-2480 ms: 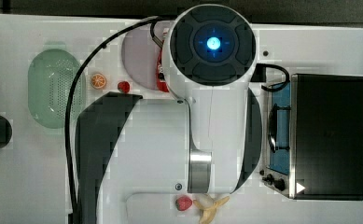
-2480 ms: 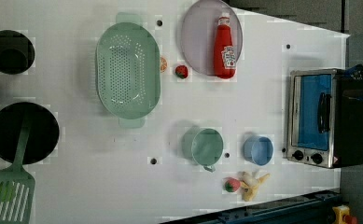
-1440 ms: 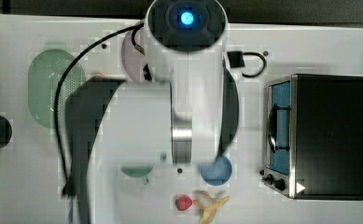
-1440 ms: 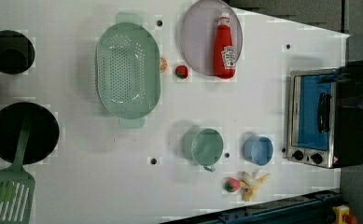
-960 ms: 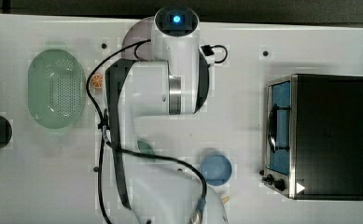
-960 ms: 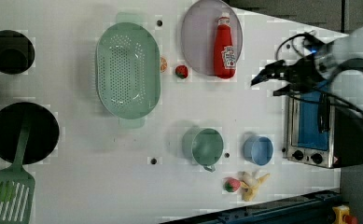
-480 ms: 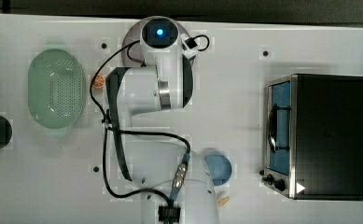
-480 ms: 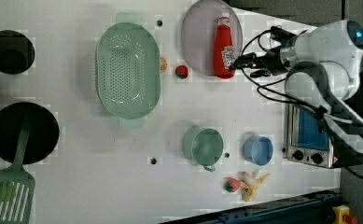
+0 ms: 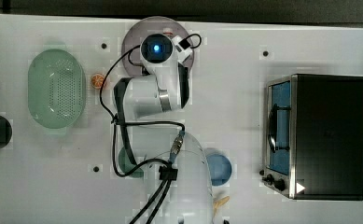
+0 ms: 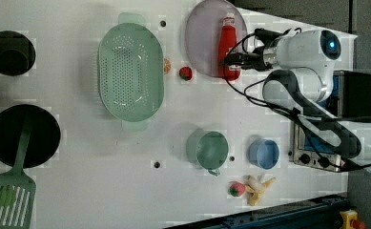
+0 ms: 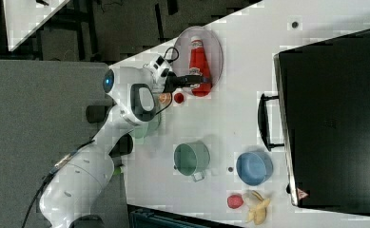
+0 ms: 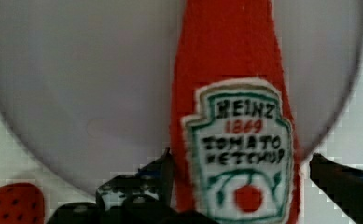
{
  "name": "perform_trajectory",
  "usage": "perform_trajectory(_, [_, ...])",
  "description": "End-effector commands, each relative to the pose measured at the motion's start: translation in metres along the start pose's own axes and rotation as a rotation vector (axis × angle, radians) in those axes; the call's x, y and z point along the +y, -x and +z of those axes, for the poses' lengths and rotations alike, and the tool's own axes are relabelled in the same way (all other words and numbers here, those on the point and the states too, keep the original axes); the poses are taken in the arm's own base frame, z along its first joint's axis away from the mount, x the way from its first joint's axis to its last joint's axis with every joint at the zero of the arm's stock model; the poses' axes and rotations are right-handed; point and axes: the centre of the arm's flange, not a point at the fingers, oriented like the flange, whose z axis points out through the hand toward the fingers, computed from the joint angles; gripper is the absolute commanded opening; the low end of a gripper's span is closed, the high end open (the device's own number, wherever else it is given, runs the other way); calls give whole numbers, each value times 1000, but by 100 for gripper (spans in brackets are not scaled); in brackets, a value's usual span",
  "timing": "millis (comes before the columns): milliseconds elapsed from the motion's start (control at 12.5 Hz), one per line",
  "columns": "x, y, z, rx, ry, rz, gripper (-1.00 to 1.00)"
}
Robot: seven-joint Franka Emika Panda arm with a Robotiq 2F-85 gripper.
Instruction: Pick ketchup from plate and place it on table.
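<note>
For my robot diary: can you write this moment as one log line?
pincer: open, straddling ketchup | ketchup: lying on plate | phase: pre-grasp

Red ketchup (image 10: 228,45) with white-and-green label, lilac-grey plate (image 10: 202,43), mint-green perforated basket (image 10: 130,71), blue bowl (image 10: 264,153).

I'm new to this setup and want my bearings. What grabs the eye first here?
The white robot arm, stretched across the white table from the left view's right, with open jaws straddling the slim red ketchup bottle. That bottle lies on the round lilac-grey plate, beside a mint-green perforated basket.
</note>
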Motion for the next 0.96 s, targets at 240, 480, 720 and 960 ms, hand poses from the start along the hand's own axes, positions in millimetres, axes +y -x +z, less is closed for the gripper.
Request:
perform_trajectory(240, [-7,-11,3,73,-26,-53,44])
perform_trajectory(480, [-7,-15,-7,95,-29,-51,21])
perform_trajectory(720, [-7,-21,-32,130,-33,-39,21])
perform_trajectory(960, [1,-29,-102,197,-29,17,21])
